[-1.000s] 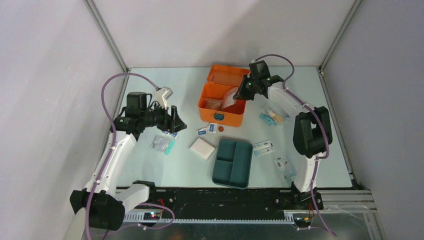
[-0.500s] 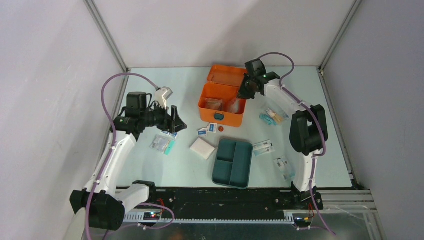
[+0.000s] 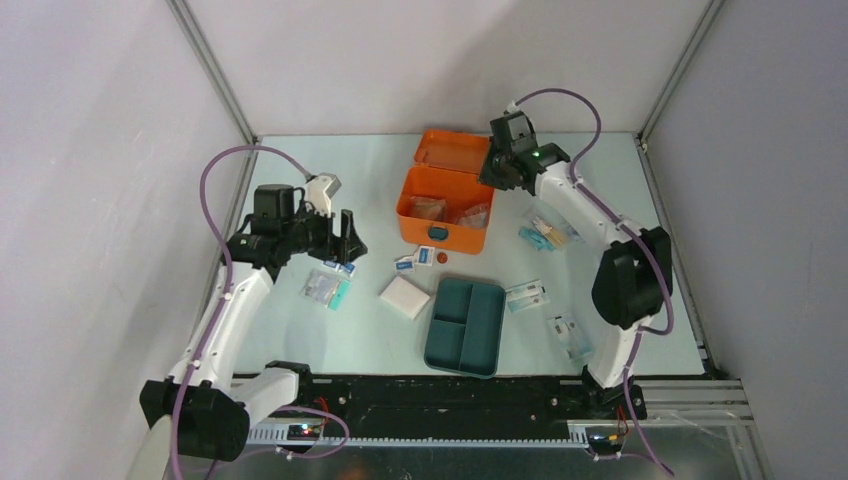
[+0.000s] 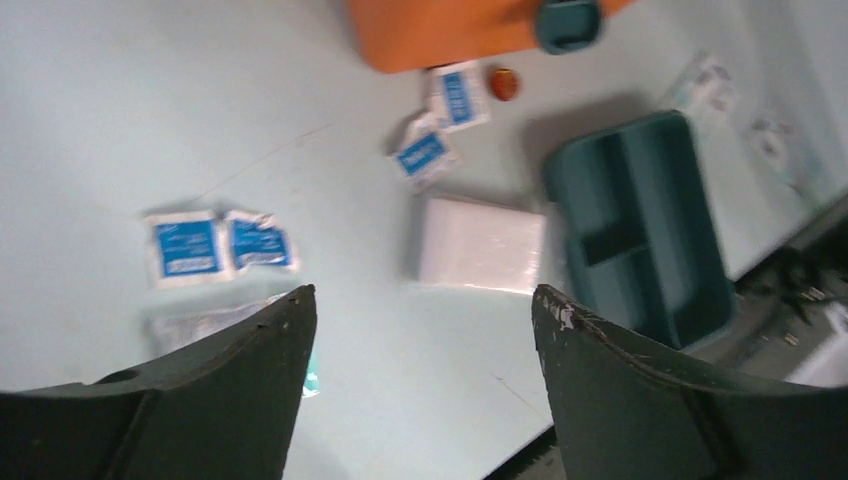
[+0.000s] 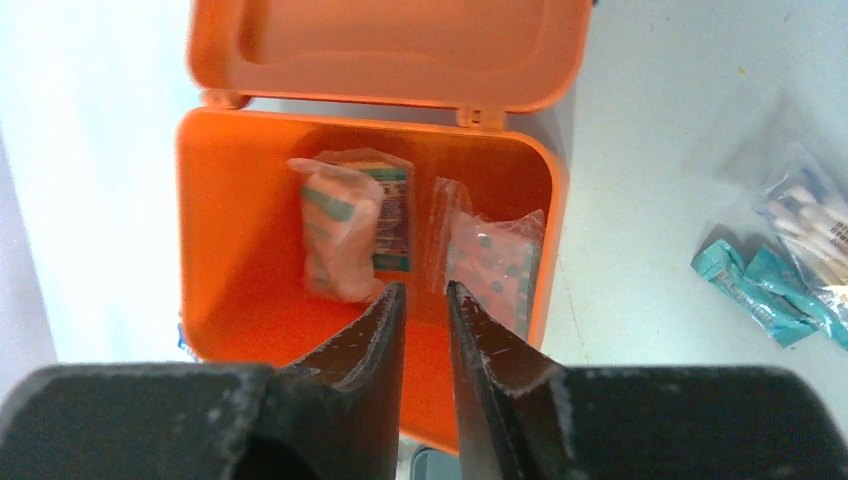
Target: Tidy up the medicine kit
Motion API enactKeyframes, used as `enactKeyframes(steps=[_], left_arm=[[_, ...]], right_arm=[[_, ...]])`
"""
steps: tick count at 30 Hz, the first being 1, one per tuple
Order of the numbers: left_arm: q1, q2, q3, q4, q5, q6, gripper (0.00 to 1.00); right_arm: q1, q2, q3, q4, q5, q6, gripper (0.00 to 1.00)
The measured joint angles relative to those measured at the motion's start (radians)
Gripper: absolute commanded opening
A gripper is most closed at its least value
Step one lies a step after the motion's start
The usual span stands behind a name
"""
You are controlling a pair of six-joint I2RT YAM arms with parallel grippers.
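The orange medicine kit (image 3: 440, 222) stands open at the back centre, its lid (image 3: 455, 150) folded back. In the right wrist view the kit (image 5: 240, 200) holds a pinkish packet (image 5: 350, 235) and a clear packet with teal dots (image 5: 490, 265). My right gripper (image 3: 490, 172) hovers above the kit's back right corner; its jaws (image 5: 422, 287) stand a narrow gap apart and are empty. My left gripper (image 3: 348, 240) is wide open and empty (image 4: 422, 292), above the table left of the kit, near blue-white packets (image 4: 215, 245).
A dark teal compartment tray (image 3: 466, 325) lies in front of the kit, with a white pad (image 3: 404, 296) to its left. Blue-white packets (image 3: 418, 260) and a small red item (image 3: 441, 256) lie by the latch. More packets lie left (image 3: 325, 288) and right (image 3: 540, 235), (image 3: 567, 333).
My right gripper let go of the clear packet, which now lies in the kit, and drew up and back. My left gripper shifted slightly left.
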Motion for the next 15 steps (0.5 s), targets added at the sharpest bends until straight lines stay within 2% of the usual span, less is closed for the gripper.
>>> enactKeyframes(steps=[3,5,10,15], left_arm=[[0.0,0.005,-0.007,0.004,-0.117,-0.006,0.86],[0.0,0.028,-0.007,0.007,-0.205,-0.015,0.86],[0.004,0.142,-0.007,0.013,-0.372,-0.037,0.83],[0.049,0.248,-0.01,0.013,-0.456,-0.03,0.8]], right_arm=[[0.008,-0.064,-0.022,0.035,-0.028,-0.068,0.59],[0.011,-0.104,-0.042,0.068,-0.076,-0.131,0.63],[0.023,-0.179,-0.129,0.14,-0.302,-0.279,0.66],[0.064,-0.205,-0.211,0.156,-0.491,-0.402,0.67]])
